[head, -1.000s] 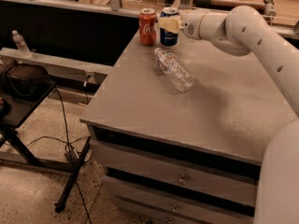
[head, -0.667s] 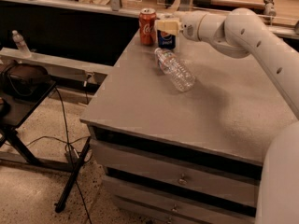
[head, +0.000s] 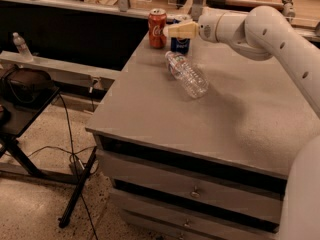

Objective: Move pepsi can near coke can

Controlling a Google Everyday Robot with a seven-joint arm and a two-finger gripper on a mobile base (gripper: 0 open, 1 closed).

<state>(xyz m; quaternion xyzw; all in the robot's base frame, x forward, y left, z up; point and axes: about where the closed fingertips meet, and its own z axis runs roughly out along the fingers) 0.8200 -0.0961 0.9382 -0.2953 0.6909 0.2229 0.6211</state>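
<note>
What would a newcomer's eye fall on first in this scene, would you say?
The white arm reaches in from the right, its gripper at the pepsi can beside the coke can at the far edge of the table. A clear bottle lies on its side in front.

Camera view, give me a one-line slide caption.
Claw at the blue can, which stands beside the red can; a plastic bottle lies nearby.

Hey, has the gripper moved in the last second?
Yes. The gripper has shifted slightly right, away from the coke can, in front of the pepsi can.
</note>
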